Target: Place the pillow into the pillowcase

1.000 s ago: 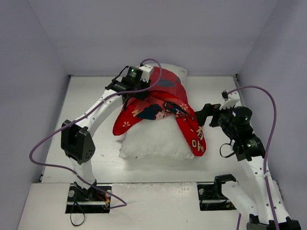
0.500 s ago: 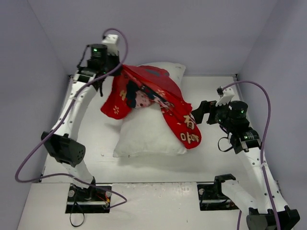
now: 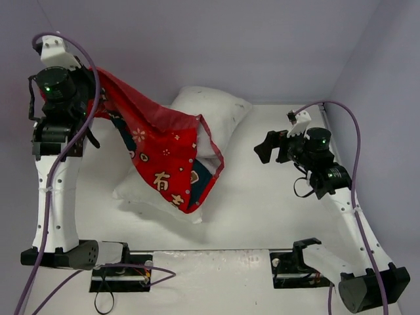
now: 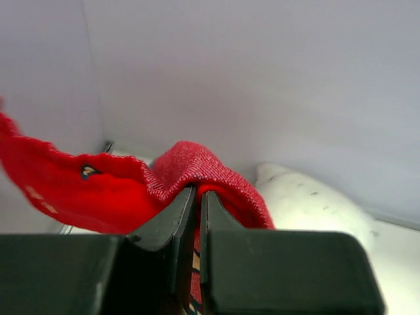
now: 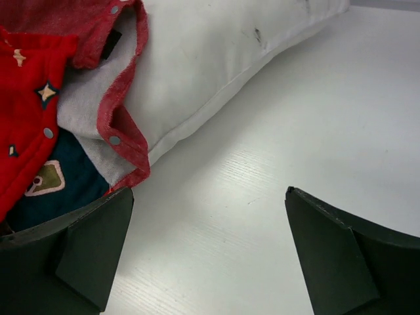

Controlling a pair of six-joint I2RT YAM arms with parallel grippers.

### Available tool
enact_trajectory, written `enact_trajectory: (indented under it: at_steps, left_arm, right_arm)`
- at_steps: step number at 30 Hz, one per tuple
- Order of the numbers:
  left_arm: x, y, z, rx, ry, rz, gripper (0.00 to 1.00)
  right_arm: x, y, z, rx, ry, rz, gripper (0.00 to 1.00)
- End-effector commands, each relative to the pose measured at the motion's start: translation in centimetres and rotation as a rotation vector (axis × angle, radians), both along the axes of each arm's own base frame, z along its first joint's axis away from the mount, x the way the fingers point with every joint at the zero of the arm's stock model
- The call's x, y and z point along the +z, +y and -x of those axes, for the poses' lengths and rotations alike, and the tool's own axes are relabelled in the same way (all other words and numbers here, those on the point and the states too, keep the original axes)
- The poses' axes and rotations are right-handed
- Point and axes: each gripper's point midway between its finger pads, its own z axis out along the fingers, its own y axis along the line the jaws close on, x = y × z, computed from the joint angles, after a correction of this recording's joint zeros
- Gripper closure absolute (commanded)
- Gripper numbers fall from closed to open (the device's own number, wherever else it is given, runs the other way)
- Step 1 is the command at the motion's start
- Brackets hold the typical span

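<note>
My left gripper (image 3: 88,98) is raised high at the far left, shut on a fold of the red pillowcase (image 3: 164,157). The pillowcase hangs from it as a stretched sheet that slopes down over the white pillow (image 3: 213,108). In the left wrist view the jaws (image 4: 197,189) pinch the red pillowcase (image 4: 85,190), with the pillow (image 4: 308,203) behind. My right gripper (image 3: 262,147) hovers open to the right of the pillow, holding nothing. In the right wrist view its fingertips (image 5: 209,191) stand wide over bare table, beside the pillow (image 5: 216,52) and the pillowcase's snap-studded open edge (image 5: 118,125).
The white table (image 3: 262,210) is closed in by grey walls at the back (image 3: 262,46) and on both sides. A purple cable (image 3: 351,151) loops off the right arm. The arm bases sit at the near edge.
The left gripper shut on the pillowcase and swung up and to the far left, dragging the cover off the pillow's right side. The pillow shifted and turned. The right gripper rose slightly.
</note>
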Motion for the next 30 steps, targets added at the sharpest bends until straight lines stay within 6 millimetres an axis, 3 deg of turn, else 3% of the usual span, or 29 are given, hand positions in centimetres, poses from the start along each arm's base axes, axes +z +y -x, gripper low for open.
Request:
enact_trajectory:
  at_steps: [1, 3, 4, 7, 9, 10, 13, 14, 19, 21, 25, 27, 29, 30]
  left_arm:
    - [-3.2, 1.5, -1.7, 0.092, 0.035, 0.011, 1.00]
    - [-5.3, 3.5, -1.2, 0.193, 0.086, -0.014, 1.00]
    - [-7.4, 4.0, -1.3, 0.211, 0.135, -0.038, 1.00]
    - [-8.9, 5.2, -0.5, 0.264, 0.167, -0.046, 1.00]
    - [-9.2, 4.3, -0.2, 0.214, 0.172, -0.034, 0.97]
    - [-9.4, 3.4, -0.2, 0.167, 0.172, -0.014, 0.84]
    - [-10.8, -2.8, 0.2, -0.084, 0.187, 0.063, 0.39]
    - [-11.9, -4.8, 0.4, -0.157, 0.212, 0.080, 0.35]
    - [-14.0, -14.5, 3.2, -0.410, 0.269, 0.109, 0.31]
    - [-15.7, -16.0, 3.3, -0.417, 0.308, 0.092, 0.31]
    - [-18.9, -19.6, 3.6, -0.461, 0.384, 0.041, 0.30]
    - [-20.6, -20.2, 3.0, -0.447, 0.425, 0.019, 0.30]
    - [-22.3, -21.1, 2.5, -0.455, 0.468, 0.002, 0.30]
    - [-22.7, -21.3, 2.3, -0.452, 0.478, 0.002, 0.30]
  right_arm:
    - [2.8, 1.9, -0.7, 0.058, -0.088, -0.043, 0.04]
    - [2.2, 2.5, -0.8, 0.071, -0.067, -0.043, 0.04]
    - [2.0, 3.3, -0.6, 0.087, -0.056, -0.049, 0.04]
    - [1.0, 5.0, -0.7, 0.103, -0.014, -0.055, 0.04]
    - [0.3, 5.9, -1.3, 0.094, 0.018, -0.059, 0.04]
    - [0.2, 6.1, -1.7, 0.068, 0.023, -0.058, 0.04]
    - [-1.4, 6.1, -3.6, -0.029, 0.090, -0.087, 0.04]
    - [-1.7, 6.2, -4.0, -0.054, 0.111, -0.110, 0.04]
    - [-2.7, 6.5, -7.3, -0.172, 0.160, -0.168, 0.05]
    - [-2.4, 6.8, -8.3, -0.196, 0.164, -0.196, 0.06]
    - [-3.7, 8.1, -11.1, -0.211, 0.179, -0.228, 0.07]
    - [-3.4, 8.7, -12.4, -0.214, 0.170, -0.248, 0.07]
    - [-5.1, 9.3, -14.0, -0.226, 0.191, -0.243, 0.04]
    - [-4.8, 9.5, -14.8, -0.237, 0.181, -0.253, 0.03]
